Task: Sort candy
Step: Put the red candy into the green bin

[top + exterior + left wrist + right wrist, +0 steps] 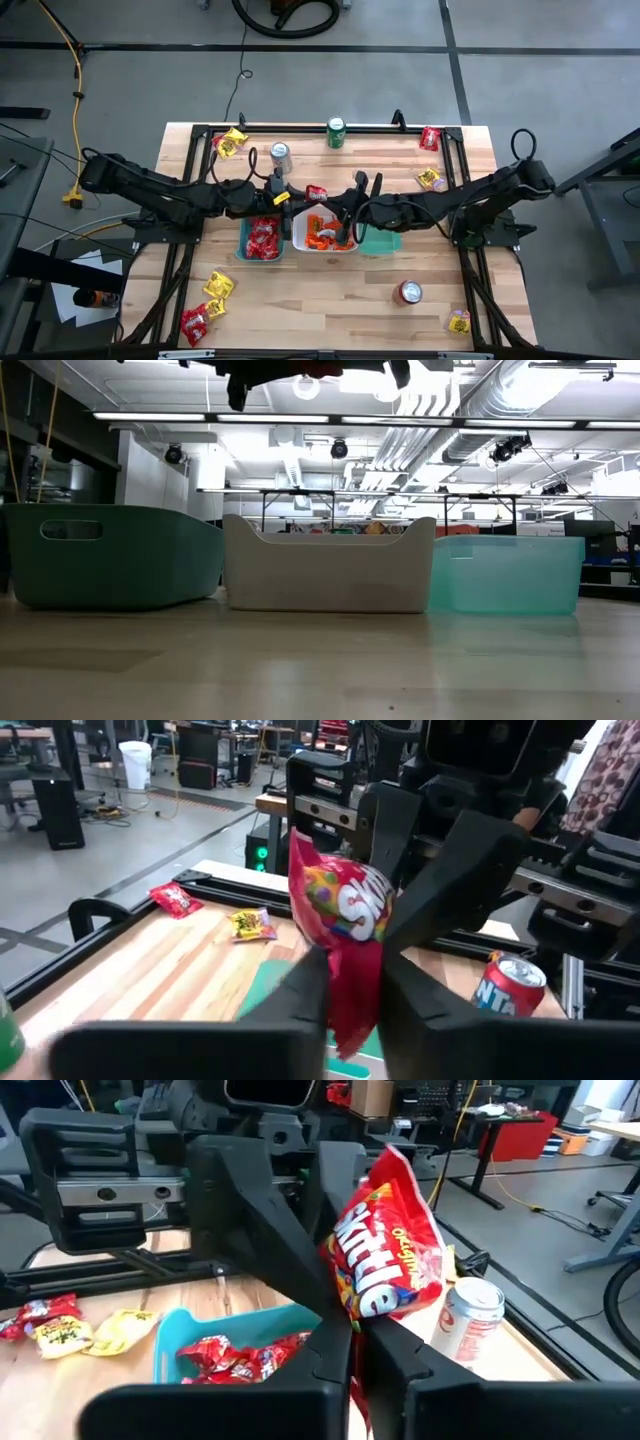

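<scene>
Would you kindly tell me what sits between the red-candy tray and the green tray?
The white tray, with orange candy inside; the high view shows it.

Light was bright and even, coming from long ceiling tube fixtures [300, 418] that glared white across the upper part of the low view. The pale wooden desk [340, 290] carried only soft, faint shadows in the overhead frame. In both wrist views the nearest dark fingers [300, 1005] at the bottom of the frame were blurred, and the room behind was soft.
</scene>
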`<state>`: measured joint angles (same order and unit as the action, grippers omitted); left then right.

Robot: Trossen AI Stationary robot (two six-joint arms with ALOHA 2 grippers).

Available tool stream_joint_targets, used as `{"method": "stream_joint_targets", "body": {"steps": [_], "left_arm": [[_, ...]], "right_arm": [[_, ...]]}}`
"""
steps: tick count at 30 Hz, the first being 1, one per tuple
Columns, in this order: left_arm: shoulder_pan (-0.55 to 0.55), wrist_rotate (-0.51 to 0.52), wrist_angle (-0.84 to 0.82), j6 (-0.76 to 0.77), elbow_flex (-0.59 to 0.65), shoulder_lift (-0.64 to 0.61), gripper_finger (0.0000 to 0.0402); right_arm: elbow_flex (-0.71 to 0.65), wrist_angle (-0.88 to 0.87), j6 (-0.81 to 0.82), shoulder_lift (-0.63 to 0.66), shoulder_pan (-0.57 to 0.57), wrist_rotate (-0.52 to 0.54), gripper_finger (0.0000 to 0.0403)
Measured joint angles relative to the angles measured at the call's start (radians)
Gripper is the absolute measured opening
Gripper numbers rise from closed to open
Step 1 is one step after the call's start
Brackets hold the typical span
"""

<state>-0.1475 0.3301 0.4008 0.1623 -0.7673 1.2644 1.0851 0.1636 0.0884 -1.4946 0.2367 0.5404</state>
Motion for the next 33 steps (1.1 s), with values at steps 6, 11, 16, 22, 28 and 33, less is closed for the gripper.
{"method": "stream_joint_targets", "body": {"steps": [6,11,16,22,28,33], "left_arm": [[0.011,-0.005,-0.073,-0.012,-0.001,-0.025,0.0016],[0.012,0.001,-0.264,-0.025,-0.001,-0.111,0.0006],[0.008,0.016,-0.642,0.075,-0.001,-0.254,0.0003],[-0.078,0.012,-1.141,0.364,0.0,-0.36,0.0001],[-0.232,-0.062,-1.298,0.551,0.001,-0.354,0.0],[-0.288,-0.058,-1.249,0.559,0.001,-0.31,0.002]], "right_arm": [[-0.001,-0.073,0.019,0.039,0.002,0.006,0.0101],[-0.002,-0.24,0.027,0.137,0.002,0.105,0.019],[-0.001,-0.426,0.171,0.226,-0.002,0.141,0.024],[-0.001,-0.636,0.375,0.24,-0.002,0.135,0.0248],[-0.002,-0.701,0.438,0.23,-0.002,0.094,0.0248],[-0.002,-0.693,0.436,0.23,-0.002,0.102,0.0248]]}}
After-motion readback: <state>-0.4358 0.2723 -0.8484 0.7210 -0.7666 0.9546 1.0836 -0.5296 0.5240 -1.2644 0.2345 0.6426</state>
